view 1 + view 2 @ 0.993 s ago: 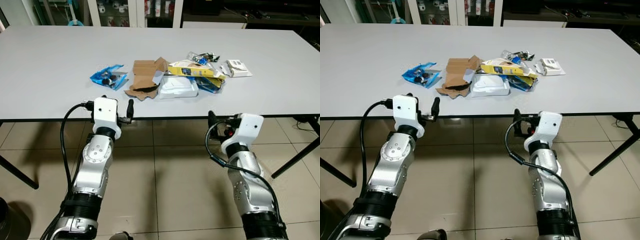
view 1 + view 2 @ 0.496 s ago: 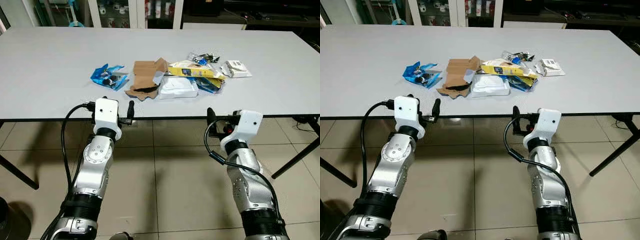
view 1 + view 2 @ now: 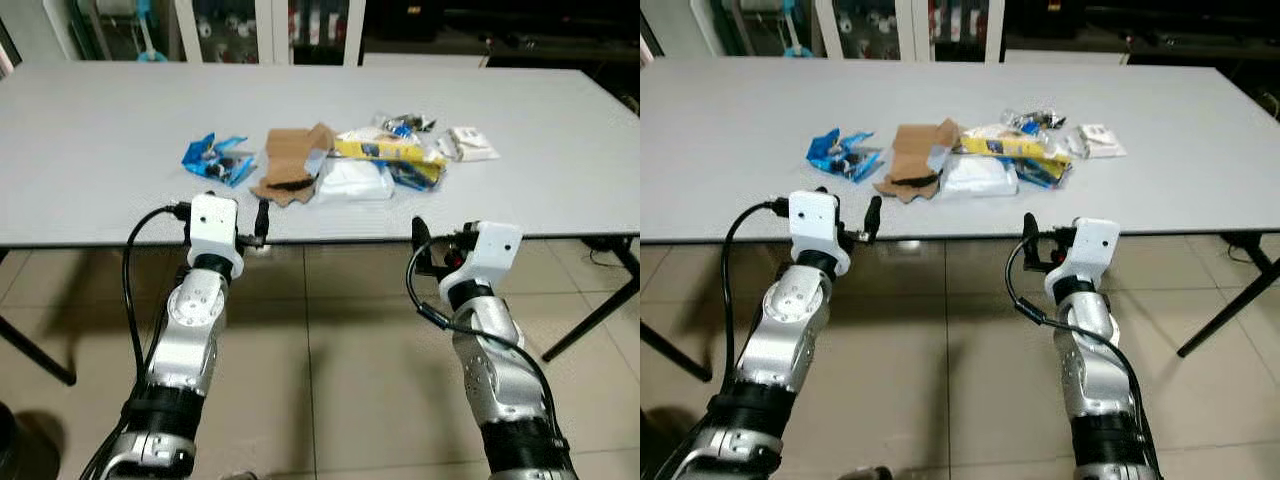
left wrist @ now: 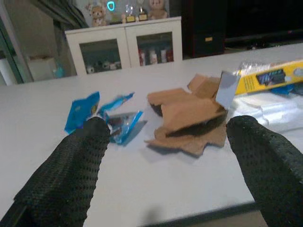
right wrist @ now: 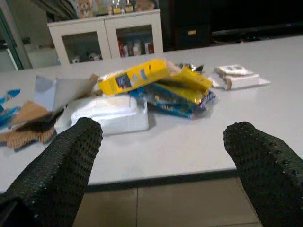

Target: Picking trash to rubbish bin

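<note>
Both my silver arms are raised in front of me, elbows bent. My left hand has its two black fingers spread wide, holding nothing. My right hand is likewise spread, holding nothing.

The trash forms a loose cluster on the grey table. Torn brown cardboard lies flat and crumpled. A blue wrapper lies apart at its 9 o'clock. A white foam tray touches the cardboard at 3 o'clock. A yellow box rests tilted across the tray's far edge. A white packet lies at the cluster's 3 o'clock end.
</note>
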Controlling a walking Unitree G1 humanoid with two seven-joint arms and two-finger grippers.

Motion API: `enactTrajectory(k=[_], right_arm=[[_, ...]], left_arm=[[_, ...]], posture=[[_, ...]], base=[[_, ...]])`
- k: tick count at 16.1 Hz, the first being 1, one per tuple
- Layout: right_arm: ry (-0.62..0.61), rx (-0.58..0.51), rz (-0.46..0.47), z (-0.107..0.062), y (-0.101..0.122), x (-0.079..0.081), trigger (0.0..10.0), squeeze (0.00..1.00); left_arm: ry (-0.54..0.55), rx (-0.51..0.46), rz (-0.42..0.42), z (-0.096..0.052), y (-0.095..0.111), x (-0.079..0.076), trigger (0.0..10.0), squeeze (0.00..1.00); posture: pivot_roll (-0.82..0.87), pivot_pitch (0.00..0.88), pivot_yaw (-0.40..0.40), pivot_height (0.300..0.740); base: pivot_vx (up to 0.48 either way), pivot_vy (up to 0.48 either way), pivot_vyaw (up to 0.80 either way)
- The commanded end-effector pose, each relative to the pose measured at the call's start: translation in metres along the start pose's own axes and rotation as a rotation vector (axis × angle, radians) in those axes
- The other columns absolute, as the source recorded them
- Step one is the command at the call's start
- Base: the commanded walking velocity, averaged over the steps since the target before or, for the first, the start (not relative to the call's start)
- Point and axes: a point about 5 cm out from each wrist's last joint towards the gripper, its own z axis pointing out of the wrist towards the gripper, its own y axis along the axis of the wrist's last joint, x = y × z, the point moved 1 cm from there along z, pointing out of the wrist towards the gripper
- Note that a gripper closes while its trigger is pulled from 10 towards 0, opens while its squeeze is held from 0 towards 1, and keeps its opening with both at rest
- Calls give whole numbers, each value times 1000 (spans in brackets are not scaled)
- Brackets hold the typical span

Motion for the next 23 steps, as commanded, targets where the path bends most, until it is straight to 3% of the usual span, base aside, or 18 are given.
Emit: enactTrajectory(k=[1, 16, 23], right_arm=[[8, -6, -3, 1, 3, -1, 10000, 0], [-9, -1, 1, 2, 3, -5, 10000, 0], [-8, 1, 0, 1, 2, -5, 10000, 0]], left_arm=[[-16, -6, 8, 3, 2, -3, 10000, 0], [9, -1, 13, 4, 3, 1, 10000, 0], [10, 1, 8, 3, 2, 3, 10000, 0]], posture=[[1, 53, -13, 740], [7, 86, -16, 740], [7, 88, -18, 740]], base=[[322, 0, 0], [338, 0, 0], [480, 0, 0]])
